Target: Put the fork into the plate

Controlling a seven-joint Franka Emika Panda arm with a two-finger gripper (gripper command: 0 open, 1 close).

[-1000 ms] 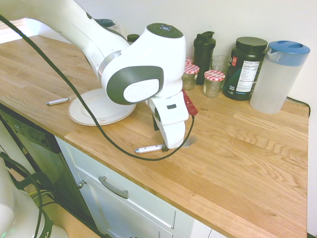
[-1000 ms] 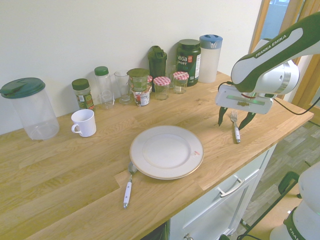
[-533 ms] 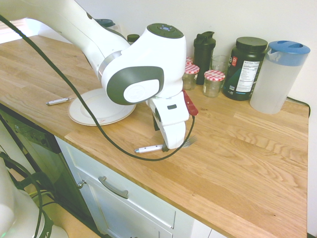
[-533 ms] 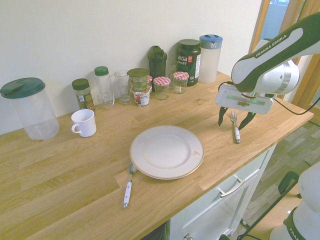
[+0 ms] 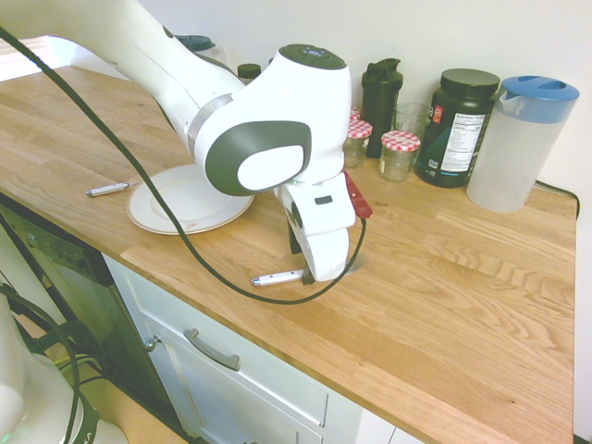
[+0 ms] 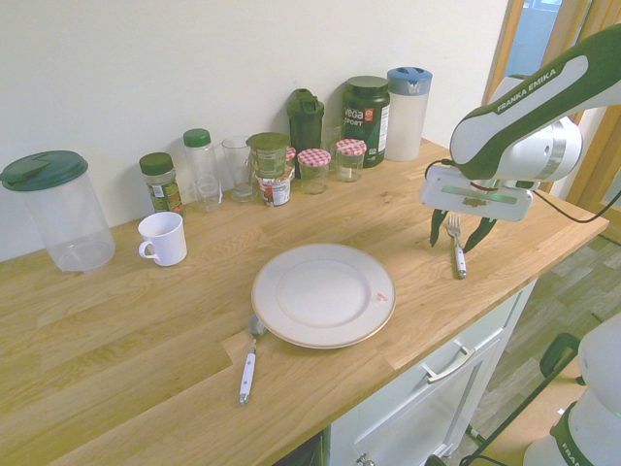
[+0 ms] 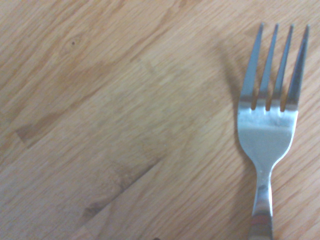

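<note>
Gripper (image 6: 457,230) jaws wide open, astride slim steel fork (image 6: 455,248), wooden counter (image 6: 146,320)

A long oak-plank wooden countertop (image 6: 146,320) runs along a plain off-white wall (image 6: 146,68). Beneath the countertop sit white cabinet drawers with metal bar handles (image 5: 215,351). Beside its end stands a wooden door frame (image 6: 511,39), above grey plank flooring (image 6: 572,291).
</note>
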